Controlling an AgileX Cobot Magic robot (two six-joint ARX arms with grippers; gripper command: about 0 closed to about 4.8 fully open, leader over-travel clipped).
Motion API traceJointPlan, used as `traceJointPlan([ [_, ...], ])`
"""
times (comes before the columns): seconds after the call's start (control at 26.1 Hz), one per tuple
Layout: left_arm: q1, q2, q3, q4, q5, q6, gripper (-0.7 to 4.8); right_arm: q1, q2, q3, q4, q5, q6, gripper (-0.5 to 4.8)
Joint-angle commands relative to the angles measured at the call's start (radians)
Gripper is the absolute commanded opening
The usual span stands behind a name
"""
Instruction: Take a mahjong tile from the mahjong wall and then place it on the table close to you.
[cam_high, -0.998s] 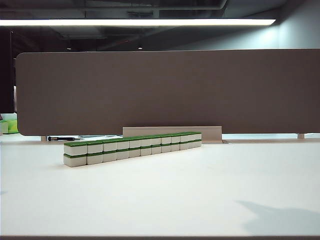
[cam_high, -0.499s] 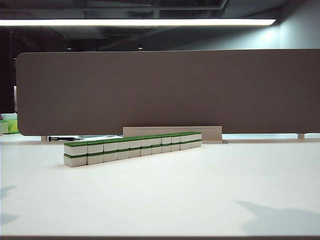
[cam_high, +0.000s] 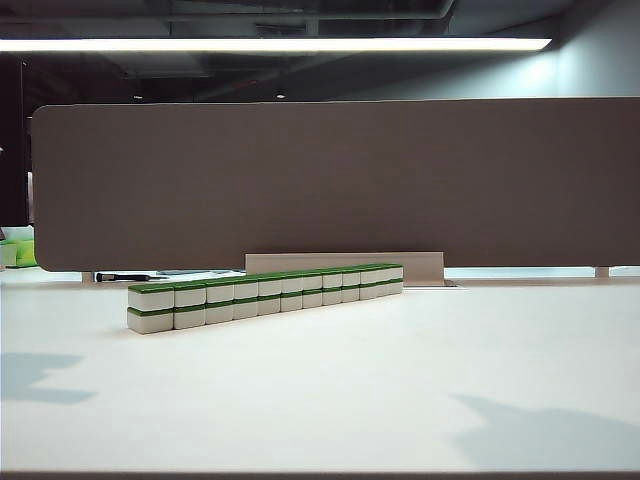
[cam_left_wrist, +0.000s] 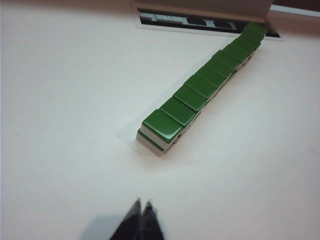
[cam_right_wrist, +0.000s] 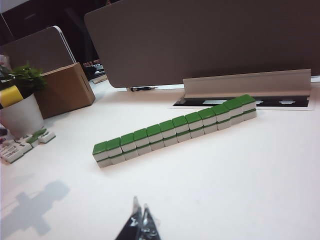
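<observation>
Left pincer (cam_left_wrist: 140, 214) pressed together, empty, hanging over bare counter (cam_left_wrist: 65, 100) just short of the near end of the mahjong wall (cam_left_wrist: 205, 86). Right pincer (cam_right_wrist: 140, 216) likewise pressed together, empty, farther back. Wall stands 2 high mid-counter, intact. Partition board (cam_high: 330, 180) behind.

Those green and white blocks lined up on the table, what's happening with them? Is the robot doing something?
Nothing is being handled yet. The mahjong wall, a row of green-topped tiles stacked two high, sits complete on the white table. The left gripper hangs above the table short of the wall's near end, jaws shut and empty. The right gripper is also shut and empty, farther from the row. No tile has been taken.
</observation>
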Motion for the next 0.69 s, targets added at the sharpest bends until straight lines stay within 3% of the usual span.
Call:
traceJointPlan([
  [0.04, -0.002, 0.061, 0.032, 0.012, 0.006, 0.005, -0.04, 0.000, 0.061, 0.036, 0.017, 0.017, 0.001, -0.02],
  [0.69, -0.051, 0.234, 0.171, -0.024, -0.002, 0.135, -0.04, 0.002, 0.463, 0.251, 0.024, 0.013, -0.008, -0.02],
])
